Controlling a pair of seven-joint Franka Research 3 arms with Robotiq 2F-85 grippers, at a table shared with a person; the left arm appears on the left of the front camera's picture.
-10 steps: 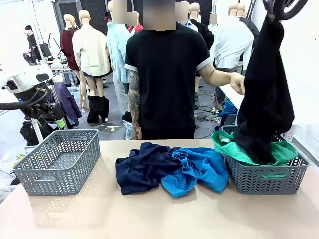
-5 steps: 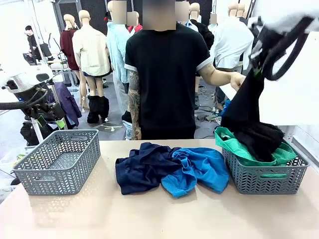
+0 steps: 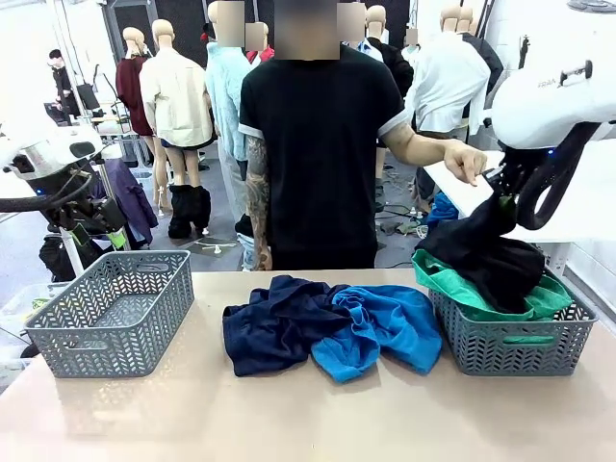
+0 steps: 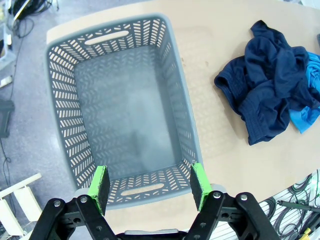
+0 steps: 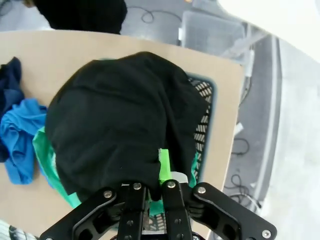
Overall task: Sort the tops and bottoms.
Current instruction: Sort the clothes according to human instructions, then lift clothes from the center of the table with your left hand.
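**Ana:** What do you see from the front?

**Ben:** The right gripper point(image 3: 500, 189) is up over the right basket point(image 3: 510, 348). It is pinched tight on the top of the black garment point(image 3: 491, 258). The low part of the black garment lies in a heap in that basket, on top of the green garment point(image 3: 460, 289).

**Ana:** And the other clothes?

**Ben:** The navy garment point(image 3: 269, 322) and the bright blue garment point(image 3: 385, 327) lie in the middle of the table point(image 3: 289, 414), touching each other. The left basket point(image 3: 111, 313) sits at the left end. A person point(image 3: 322, 144) stands at the far side, with one hand point(image 3: 465, 162) out near the right gripper.

**Ana:** What does the left wrist camera show?

**Ben:** The left gripper point(image 4: 150, 182) hangs over the left basket. Its green fingers point(image 4: 98, 185) are spread wide with nothing between them. The navy garment lies on the table off to one side, with a bit of the bright blue garment past it.

**Ana:** And the right wrist camera?

**Ben:** The fingers are squeezed together on a fold of the black garment. The black garment spreads over the right basket. The green garment peeks out under it. The bright blue garment and the navy garment lie on the table beside the basket.
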